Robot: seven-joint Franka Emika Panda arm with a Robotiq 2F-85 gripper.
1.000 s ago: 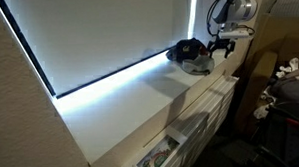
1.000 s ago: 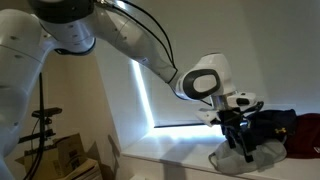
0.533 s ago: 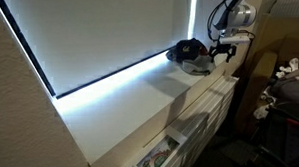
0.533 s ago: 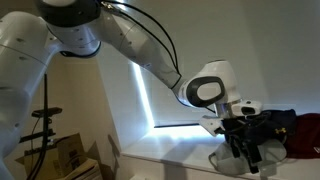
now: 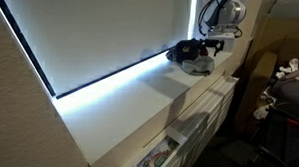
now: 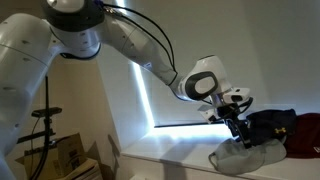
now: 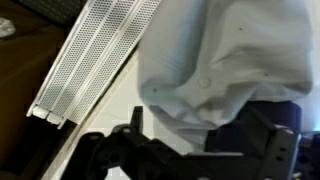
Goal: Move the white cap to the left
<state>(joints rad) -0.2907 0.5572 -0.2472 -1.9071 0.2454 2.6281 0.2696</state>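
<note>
White cap, exterior view: pale lump on the ledge under the window, just beside the dark cap at its 4 o'clock. The gripper hangs at the white cap's 1 o'clock.
Exterior view, side-on: white cap lies slumped and crumpled on the ledge, with the dark cap at its 1 o'clock. The gripper is close over it at 12 o'clock; contact cannot be told.
Wrist view: white cap fills 1 o'clock. The fingers are spread wide at 6 o'clock with nothing between them. A slatted white panel sits at 10 o'clock.
Handling (judged): light, soft and not fragile. The crown will cave under the pads, and the fabric may drag against the dark cap.
Hold (judged): pinch a raised fold of the crown. The brim would be stiffer, but its place cannot be made out.
</note>
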